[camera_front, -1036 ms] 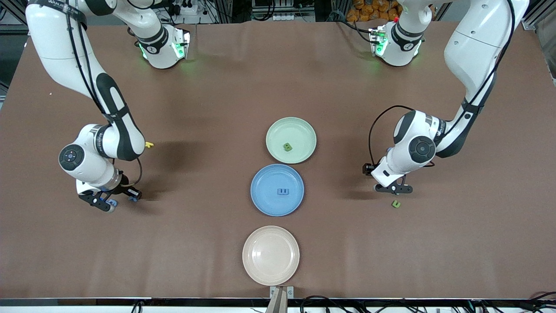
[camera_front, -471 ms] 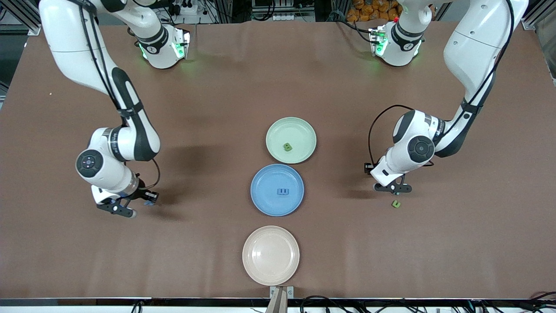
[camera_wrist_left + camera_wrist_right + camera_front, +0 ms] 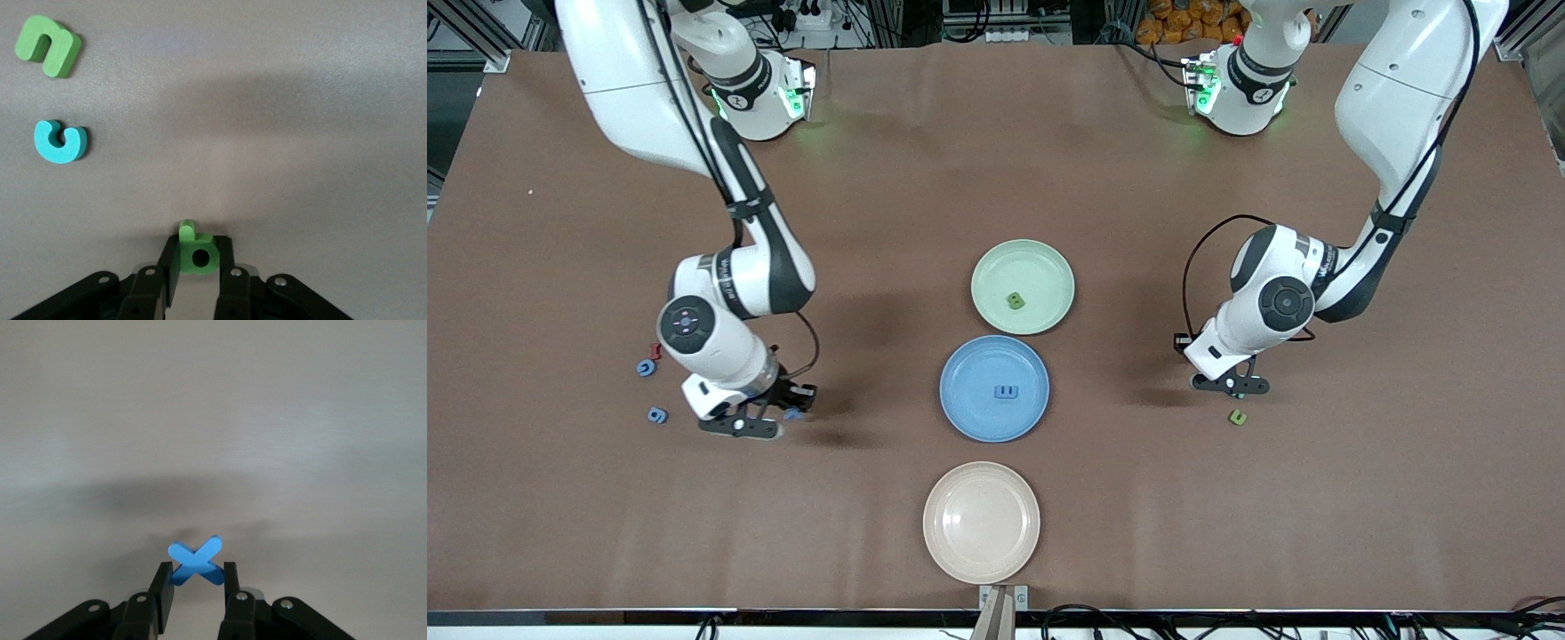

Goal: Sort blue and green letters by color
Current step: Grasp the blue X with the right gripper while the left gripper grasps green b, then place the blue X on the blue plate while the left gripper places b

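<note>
My right gripper (image 3: 740,427) (image 3: 195,577) is shut on a blue X letter (image 3: 194,559), over bare table between two loose blue letters (image 3: 644,367) (image 3: 657,414) and the blue plate (image 3: 960,418). My left gripper (image 3: 1232,384) (image 3: 198,259) is shut on a green b-shaped letter (image 3: 189,235), just above the table at the left arm's end. A green letter (image 3: 1237,416) lies on the table close by it. The left wrist view also shows a green letter (image 3: 48,45) and a blue C-shaped letter (image 3: 61,140) on the table. The blue plate holds a blue letter (image 3: 1006,391). The green plate (image 3: 996,267) holds a green letter (image 3: 1015,300).
An empty beige plate (image 3: 981,522) sits nearest the front camera, in line with the blue and green plates. A small dark red letter (image 3: 655,351) lies beside the loose blue letters at the right arm's end.
My right arm has swung toward the blue plate with the blue letter, uncovering the loose blue and dark red letters. My left gripper has shifted only slightly.
</note>
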`<state>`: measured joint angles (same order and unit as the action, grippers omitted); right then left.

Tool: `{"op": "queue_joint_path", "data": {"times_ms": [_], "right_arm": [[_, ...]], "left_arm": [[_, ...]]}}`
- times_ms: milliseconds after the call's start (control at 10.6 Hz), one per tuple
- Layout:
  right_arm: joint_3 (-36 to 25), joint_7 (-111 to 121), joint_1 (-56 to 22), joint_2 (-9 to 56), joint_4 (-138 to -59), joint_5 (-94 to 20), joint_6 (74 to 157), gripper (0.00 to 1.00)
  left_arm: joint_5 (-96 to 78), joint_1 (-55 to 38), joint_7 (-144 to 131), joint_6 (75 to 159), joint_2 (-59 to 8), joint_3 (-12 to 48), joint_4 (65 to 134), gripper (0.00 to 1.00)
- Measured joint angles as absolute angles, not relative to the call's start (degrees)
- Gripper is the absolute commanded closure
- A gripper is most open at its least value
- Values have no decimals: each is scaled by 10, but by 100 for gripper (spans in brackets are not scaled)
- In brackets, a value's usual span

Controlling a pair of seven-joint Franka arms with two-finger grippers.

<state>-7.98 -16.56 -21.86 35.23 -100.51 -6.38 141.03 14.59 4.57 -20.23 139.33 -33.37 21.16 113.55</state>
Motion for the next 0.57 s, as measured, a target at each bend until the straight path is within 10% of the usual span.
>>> {"op": "queue_joint_path", "data": {"times_ms": [565], "right_arm": [[-59, -169, -322, 392, -918, -85, 1411, 100]], "left_arm": [[146, 40, -242, 1389, -326, 251, 1118, 100]]}}
